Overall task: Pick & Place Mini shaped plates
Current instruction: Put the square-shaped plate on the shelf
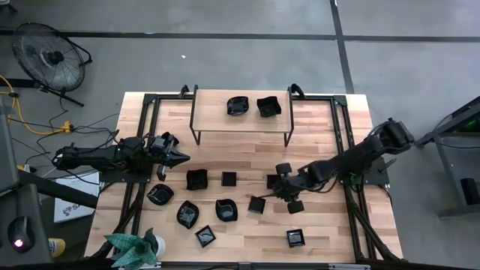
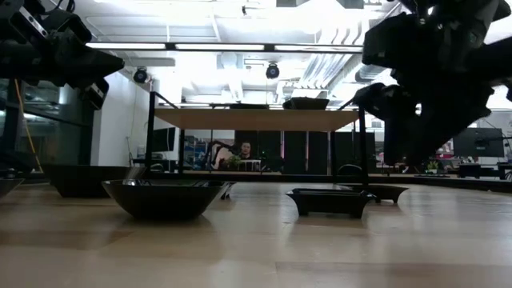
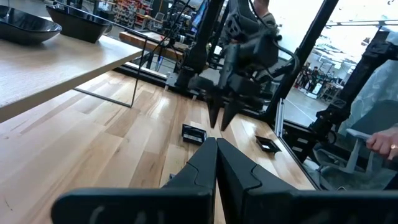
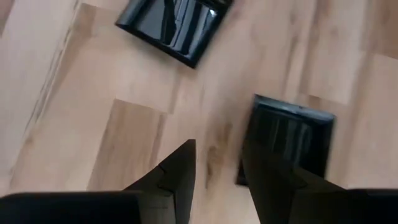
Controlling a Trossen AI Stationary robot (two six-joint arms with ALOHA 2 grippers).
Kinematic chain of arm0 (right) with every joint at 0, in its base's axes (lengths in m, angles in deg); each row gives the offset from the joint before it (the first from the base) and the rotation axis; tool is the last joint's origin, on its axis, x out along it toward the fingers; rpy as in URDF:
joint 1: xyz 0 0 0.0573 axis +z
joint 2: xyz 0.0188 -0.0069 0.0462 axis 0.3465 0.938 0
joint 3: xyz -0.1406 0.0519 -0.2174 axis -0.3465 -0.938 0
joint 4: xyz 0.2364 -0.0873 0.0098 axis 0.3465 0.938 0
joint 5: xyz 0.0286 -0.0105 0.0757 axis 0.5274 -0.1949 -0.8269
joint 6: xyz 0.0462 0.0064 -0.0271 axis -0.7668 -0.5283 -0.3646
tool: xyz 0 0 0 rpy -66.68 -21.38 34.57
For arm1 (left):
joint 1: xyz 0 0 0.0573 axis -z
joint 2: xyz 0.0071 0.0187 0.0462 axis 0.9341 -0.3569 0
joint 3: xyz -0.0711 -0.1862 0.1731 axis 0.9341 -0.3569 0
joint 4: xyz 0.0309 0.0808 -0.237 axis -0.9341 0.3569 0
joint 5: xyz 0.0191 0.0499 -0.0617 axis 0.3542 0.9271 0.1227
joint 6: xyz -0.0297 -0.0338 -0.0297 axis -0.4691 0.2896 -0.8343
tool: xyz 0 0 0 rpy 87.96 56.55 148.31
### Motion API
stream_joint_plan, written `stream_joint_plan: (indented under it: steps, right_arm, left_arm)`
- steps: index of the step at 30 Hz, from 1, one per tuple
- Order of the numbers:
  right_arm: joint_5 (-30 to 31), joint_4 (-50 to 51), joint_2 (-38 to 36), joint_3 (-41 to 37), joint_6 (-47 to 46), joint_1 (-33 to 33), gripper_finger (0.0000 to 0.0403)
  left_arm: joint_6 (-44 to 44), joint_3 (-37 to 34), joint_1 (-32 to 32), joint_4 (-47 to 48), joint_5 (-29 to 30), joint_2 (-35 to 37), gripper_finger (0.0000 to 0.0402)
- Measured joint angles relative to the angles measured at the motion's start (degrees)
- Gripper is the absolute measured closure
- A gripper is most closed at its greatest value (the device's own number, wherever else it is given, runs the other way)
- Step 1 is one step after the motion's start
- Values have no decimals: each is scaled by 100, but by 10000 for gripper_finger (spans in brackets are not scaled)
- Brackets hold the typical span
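Currently right gripper (image 4: 217, 168) hovers, fingers parted and empty, beside a square mini plate (image 4: 287, 140) on the table (image 1: 330, 232). Left gripper (image 1: 178, 157) waits clenched, empty. Two plates (image 1: 238, 106) sit on the shelf (image 1: 217, 120).

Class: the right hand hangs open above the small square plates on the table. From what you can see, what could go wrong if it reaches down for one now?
1. In the right wrist view, one finger overlaps the edge of a square plate; descending, it may press the rim and tip or push the plate rather than straddle it.
2. The plates lie close together, so the right hand could knock a neighbour.
3. They look glossy, so a grip might slip.
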Motion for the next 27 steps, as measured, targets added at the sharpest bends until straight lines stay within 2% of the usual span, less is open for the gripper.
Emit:
stream_joint_plan:
  steps: [11, 16, 27]
  right_arm:
    - [876, -105, 336, 2, -20, 33, 277]
    - [662, -106, 336, 2, -3, 33, 277]
    - [754, -161, 545, -3, 104, 33, 277]
  left_arm:
    - [2, 0, 1, -1, 0, 0, 400]
    - [1, 0, 0, 0, 0, 1, 400]
    - [2, 0, 1, 1, 0, 0, 400]
